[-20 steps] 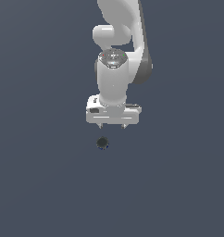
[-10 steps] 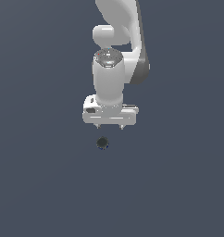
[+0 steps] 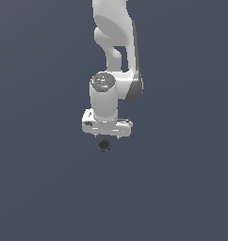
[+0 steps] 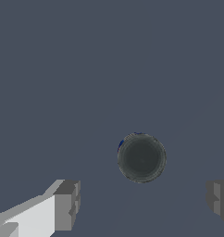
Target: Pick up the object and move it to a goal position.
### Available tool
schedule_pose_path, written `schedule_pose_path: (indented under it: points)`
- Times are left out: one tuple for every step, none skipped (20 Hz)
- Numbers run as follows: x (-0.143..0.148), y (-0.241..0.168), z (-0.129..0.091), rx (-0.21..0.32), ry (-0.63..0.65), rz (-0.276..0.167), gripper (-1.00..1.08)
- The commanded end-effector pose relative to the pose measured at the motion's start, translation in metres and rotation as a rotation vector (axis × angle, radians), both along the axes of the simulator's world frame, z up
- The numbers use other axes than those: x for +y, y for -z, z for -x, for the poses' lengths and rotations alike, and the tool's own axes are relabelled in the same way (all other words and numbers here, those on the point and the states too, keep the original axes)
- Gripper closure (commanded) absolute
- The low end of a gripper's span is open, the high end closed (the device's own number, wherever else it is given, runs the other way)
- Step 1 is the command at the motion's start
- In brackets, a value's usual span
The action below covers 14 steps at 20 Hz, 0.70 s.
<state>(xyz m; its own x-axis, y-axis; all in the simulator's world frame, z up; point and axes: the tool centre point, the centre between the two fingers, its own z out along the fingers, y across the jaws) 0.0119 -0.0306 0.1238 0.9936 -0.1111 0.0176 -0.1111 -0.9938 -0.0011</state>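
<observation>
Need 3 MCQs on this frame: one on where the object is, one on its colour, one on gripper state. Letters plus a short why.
1. Where is the object relative to the gripper in the exterior view?
A. Just below the fingertips
B. Far off to the exterior view's right
C. Above the wrist

2. What colour is the object's top in the wrist view?
A. Bright red
B. Blackish
C. White

3. What state is the gripper in?
A. Shut on the object
B. Open, fingers apart
C. Out of view

Answers: 
1 A, the dark object sits right under the white gripper body.
2 B, the round top is dark, with a blue trace at its edge.
3 B, the fingers stand wide apart, neither touching the object.
</observation>
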Motion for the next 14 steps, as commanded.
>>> schedule_pose_path:
  points:
    - [-0.008, 0.022, 0.003, 0.007, 0.02, -0.001, -0.92]
    - [-0.01, 0.029, 0.004, 0.009, 0.027, -0.001, -0.92]
    - [-0.012, 0.036, 0.005, 0.011, 0.033, -0.001, -0.92]
    - [-0.014, 0.041, 0.006, 0.012, 0.038, -0.001, -0.92]
    - [-0.016, 0.046, 0.007, 0.014, 0.043, -0.001, -0.92]
    - [-0.018, 0.051, 0.008, 0.015, 0.047, -0.001, -0.92]
    - [-0.019, 0.054, 0.008, 0.016, 0.05, -0.001, -0.92]
    - [-0.02, 0.057, 0.009, 0.017, 0.052, -0.001, -0.92]
    - [-0.02, 0.058, 0.009, 0.017, 0.054, -0.001, -0.92]
    - [-0.021, 0.06, 0.009, 0.017, 0.055, -0.001, -0.92]
    - [-0.021, 0.06, 0.009, 0.018, 0.056, -0.001, -0.92]
    - [-0.021, 0.059, 0.01, 0.019, 0.054, -0.001, -0.92]
    - [-0.021, 0.059, 0.01, 0.019, 0.054, -0.001, -0.92]
    - [-0.02, 0.06, 0.01, 0.019, 0.054, -0.001, -0.92]
